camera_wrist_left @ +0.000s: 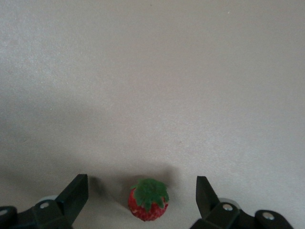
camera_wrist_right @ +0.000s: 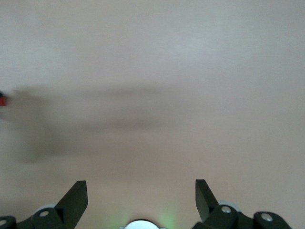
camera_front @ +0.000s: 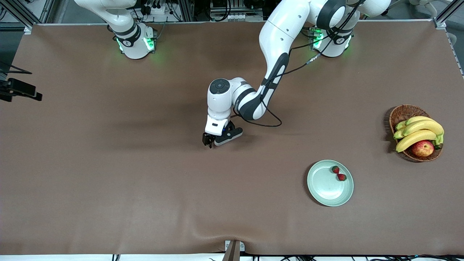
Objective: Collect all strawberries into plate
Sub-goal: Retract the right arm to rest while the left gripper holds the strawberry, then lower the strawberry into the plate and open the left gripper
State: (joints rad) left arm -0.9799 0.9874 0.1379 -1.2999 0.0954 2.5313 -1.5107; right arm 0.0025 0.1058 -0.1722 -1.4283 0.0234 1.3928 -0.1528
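**Two berries plated, one on the table**

Plate (camera_front: 330,188) sits nearest the camera with two strawberries (camera_front: 338,173) on it. Farther back, mid-table, the left gripper (camera_front: 209,140) hangs low, fingers spread wide around the third berry (camera_wrist_left: 148,199), not pinching it. Right gripper (camera_wrist_right: 140,200) moves, fingers apart, holding nothing.

Brown table (camera_front: 108,163) carries plate (camera_front: 328,188), wicker basket (camera_front: 402,114); one strawberry (camera_wrist_left: 148,199) lies on it between the left gripper's open jaws.
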